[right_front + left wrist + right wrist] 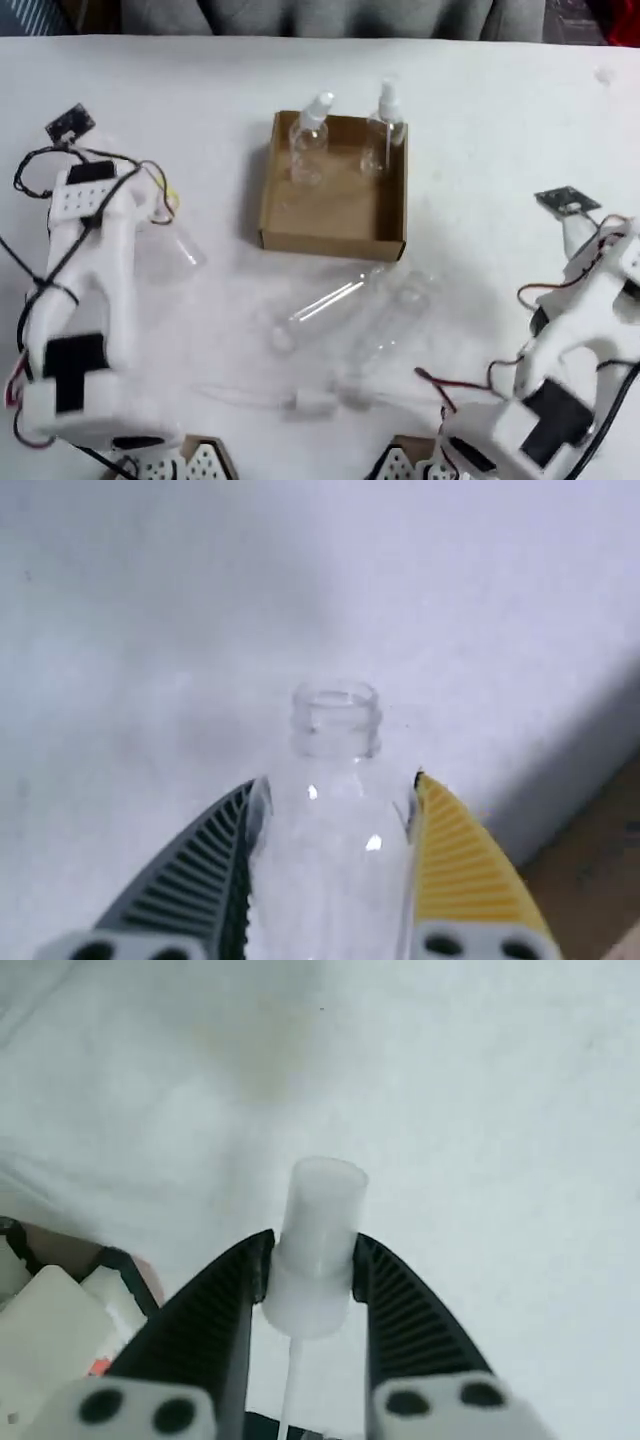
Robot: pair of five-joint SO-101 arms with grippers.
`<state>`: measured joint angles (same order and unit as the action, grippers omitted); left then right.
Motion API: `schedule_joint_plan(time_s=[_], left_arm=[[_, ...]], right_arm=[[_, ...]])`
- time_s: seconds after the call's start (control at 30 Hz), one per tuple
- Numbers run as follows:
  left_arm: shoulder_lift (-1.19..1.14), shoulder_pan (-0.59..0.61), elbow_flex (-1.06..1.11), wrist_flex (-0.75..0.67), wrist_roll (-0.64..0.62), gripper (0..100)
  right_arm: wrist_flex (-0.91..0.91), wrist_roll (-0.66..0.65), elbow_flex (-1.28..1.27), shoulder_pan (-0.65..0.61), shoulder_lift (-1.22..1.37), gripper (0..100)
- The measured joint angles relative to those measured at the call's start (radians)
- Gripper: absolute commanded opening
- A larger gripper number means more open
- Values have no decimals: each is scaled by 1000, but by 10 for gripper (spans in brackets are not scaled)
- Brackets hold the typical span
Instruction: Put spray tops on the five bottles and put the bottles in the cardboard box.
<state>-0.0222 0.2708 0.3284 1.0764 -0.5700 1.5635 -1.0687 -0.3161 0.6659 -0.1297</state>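
One cardboard box [330, 240] sits mid-table [500, 150], open side up. It is stiff-walled and looks light, so I'd guess it slides if bumped; nothing needs to grip it.

Two capped bottles [307, 140] stand upright inside it against the far wall, well apart from each other, with their white tops poking above the rim.

Two loose bottles [320, 310] lie on their sides just in front of the box, close together. They are clear and hard to make out against the white surface, and I can't tell whether their necks are bare.

The fifth bottle [335, 860] is held by the left gripper [337, 783]. Its grey and yellow fingers pinch the body just below the shoulder, and the open threaded neck sticks out past the tips, uncapped. In the high view this bottle is left of the box.

Handling, as a judgement: the bottles are empty thin clear plastic — light, smooth, likely slippery, and they may dent under a hard squeeze. Gripping the straight body below the shoulder looks right, since it leaves the neck free.

The spray top [318, 1230] is pinched in the right gripper [312, 1243]. Black fingers close on its collar, with the white cap beyond the tips and a thin dip tube trailing back. It is small, rigid and light, but the tube looks bendy — hold it by the collar, never by the tube.

Two spare spray tops lie on the table near the front edge.
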Motion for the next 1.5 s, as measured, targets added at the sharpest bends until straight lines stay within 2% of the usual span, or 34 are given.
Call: schedule_joint_plan(time_s=[0.1,0.23,0.4,0.6,0.8,1.0,1.17,1.3,1.4,1.5], left_arm=[[135,-29,57,5,3,24],[307,-84,118,5,114,24],[508,-184,203,6,235,24],[694,-305,296,-28,262,24],[872,-402,520,-247,262,24],[1073,-422,740,-486,262,24],[1226,-443,845,-568,270,24],[1350,-525,934,-575,393,23],[1459,-591,1016,-600,506,23],[1583,-629,1111,-644,559,23]], right_arm=[[-32,0,-126,-2,-121,16],[-68,35,-215,-26,-296,17],[-83,216,-219,-98,-506,18],[-158,476,-229,-290,-723,16],[-434,792,-301,-410,-848,16],[-793,868,-451,-482,-898,16],[-1148,976,-522,-572,-925,15],[-1372,1105,-525,-704,-957,15],[-1471,1125,-525,-809,-997,15],[-1524,1125,-514,-919,-1028,15]])
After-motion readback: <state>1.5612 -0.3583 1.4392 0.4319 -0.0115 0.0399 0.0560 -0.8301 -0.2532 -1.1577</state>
